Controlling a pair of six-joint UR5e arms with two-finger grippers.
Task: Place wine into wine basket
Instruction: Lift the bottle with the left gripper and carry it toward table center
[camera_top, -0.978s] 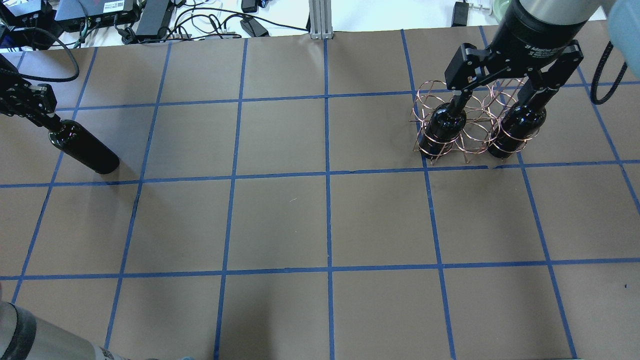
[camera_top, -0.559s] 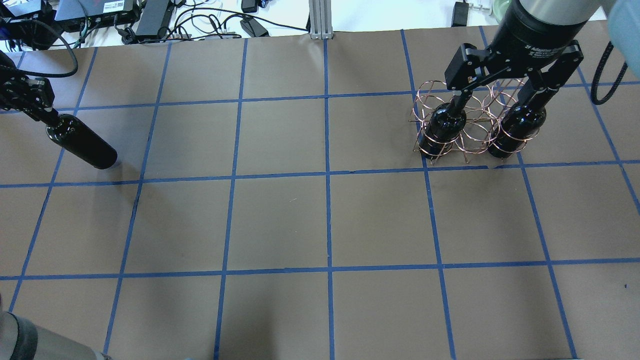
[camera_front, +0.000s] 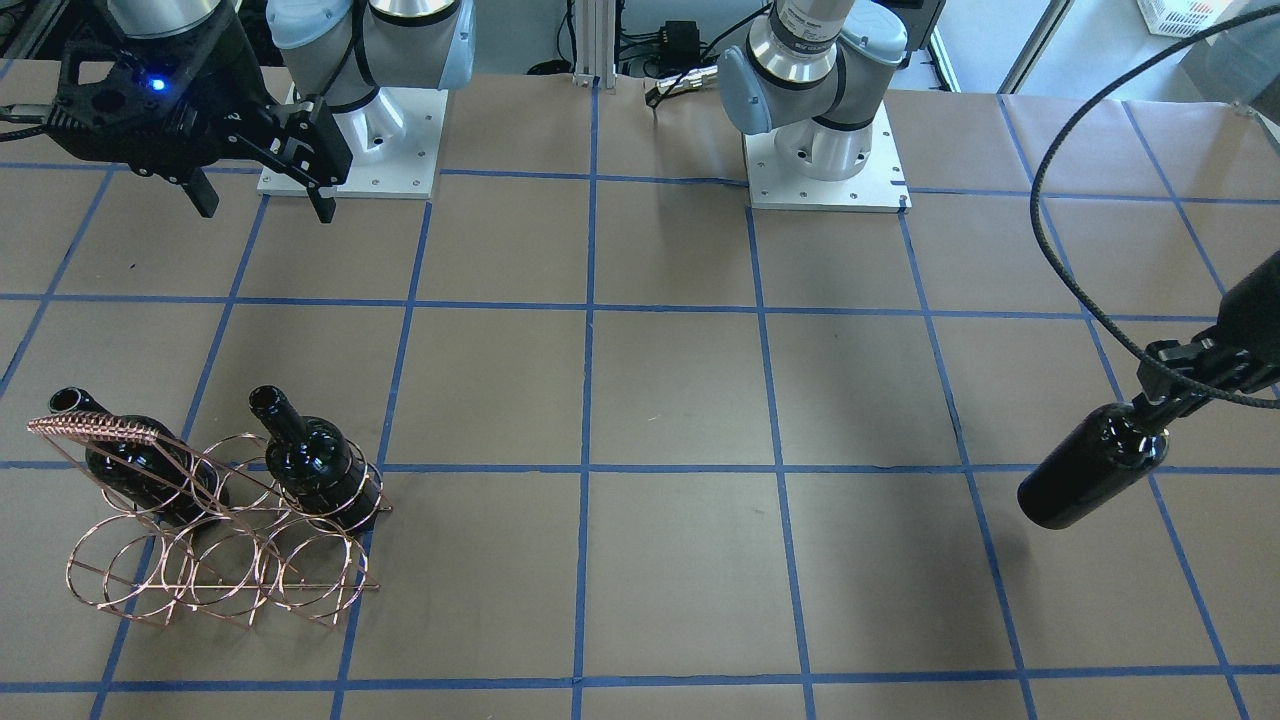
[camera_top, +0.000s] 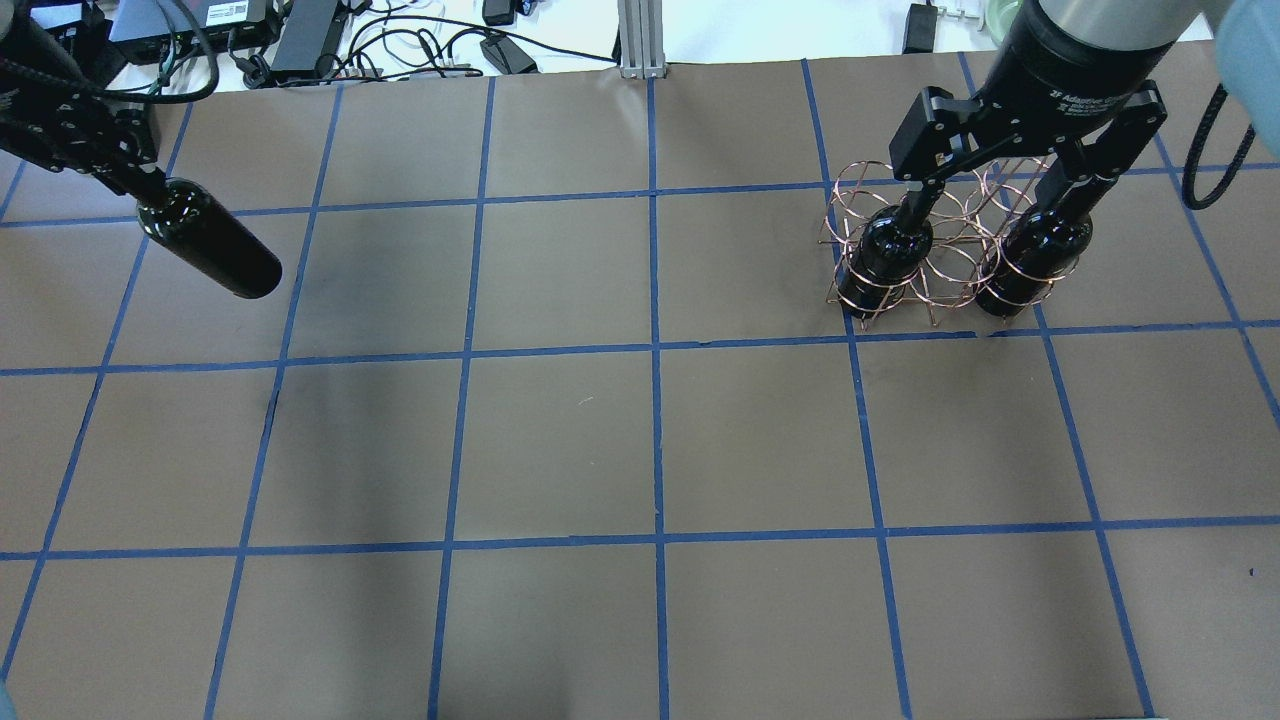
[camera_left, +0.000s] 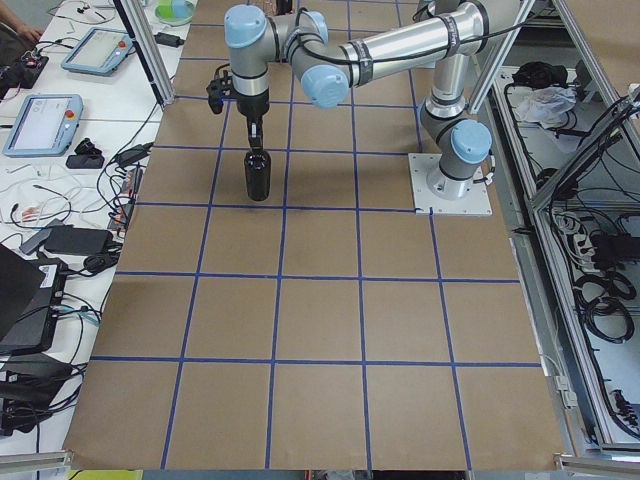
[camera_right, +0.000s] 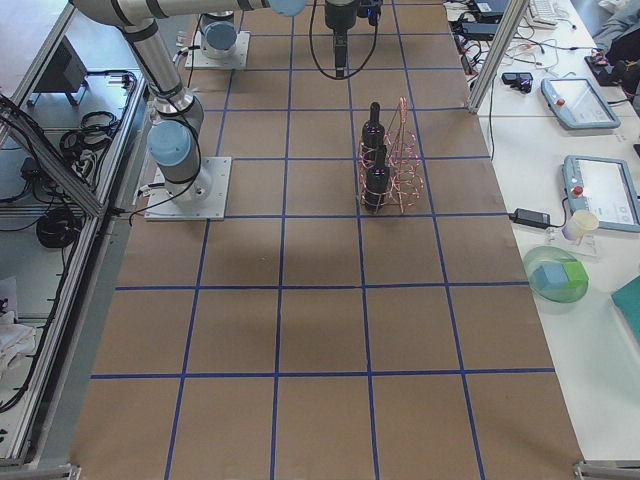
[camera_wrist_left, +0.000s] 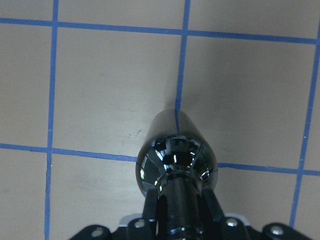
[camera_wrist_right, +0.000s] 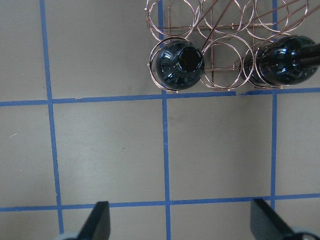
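Note:
My left gripper is shut on the neck of a glossy black wine bottle, which hangs upright above the table at the far left. It also shows in the front view and in the left wrist view. The copper wire wine basket stands at the far right and holds two other black bottles in its outer rings. Its middle ring is empty. My right gripper is open and empty, high above the basket.
Brown paper with a blue tape grid covers the table. Cables and power bricks lie beyond the far edge. The two arm bases stand on the robot's side.
My left gripper has carried the bottle to the right, and higher off the table. The right arm, the basket and its two bottles have not moved.

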